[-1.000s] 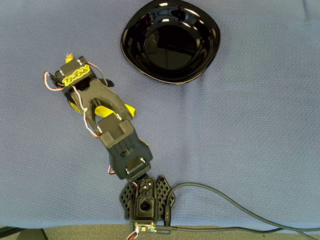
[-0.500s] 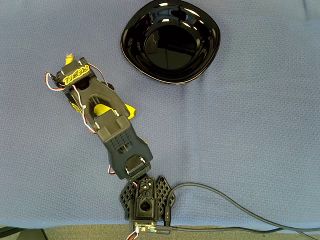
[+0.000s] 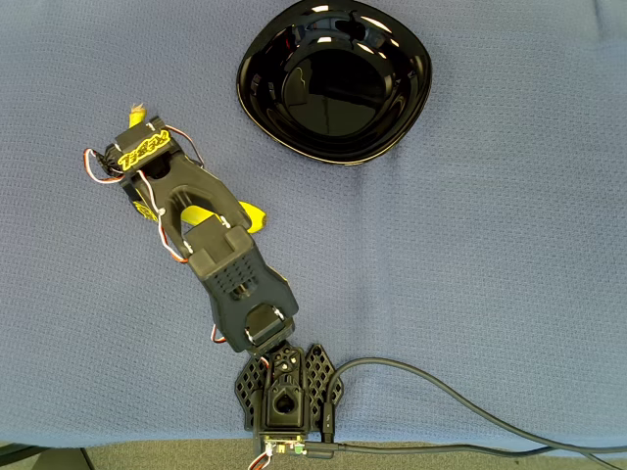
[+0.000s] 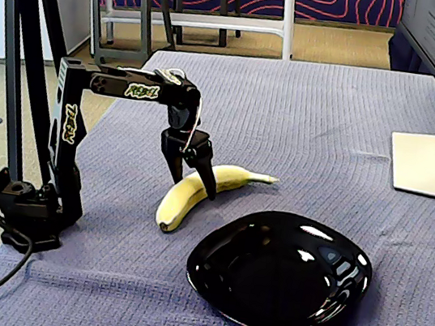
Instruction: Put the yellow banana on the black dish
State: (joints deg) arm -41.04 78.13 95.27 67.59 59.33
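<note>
We see the pincer [image 4: 193, 174] spread astride the yellow banana [image 4: 197, 192], which lies on the tabletop [image 4: 329, 130] left of the black dish [image 4: 279, 271]. Grasping is under way; next we must pinch and lift.

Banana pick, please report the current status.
Tool open, straddling the yellow banana, not closed yet. Banana lying on the blue cloth. Black dish empty, path to it clear.
</note>
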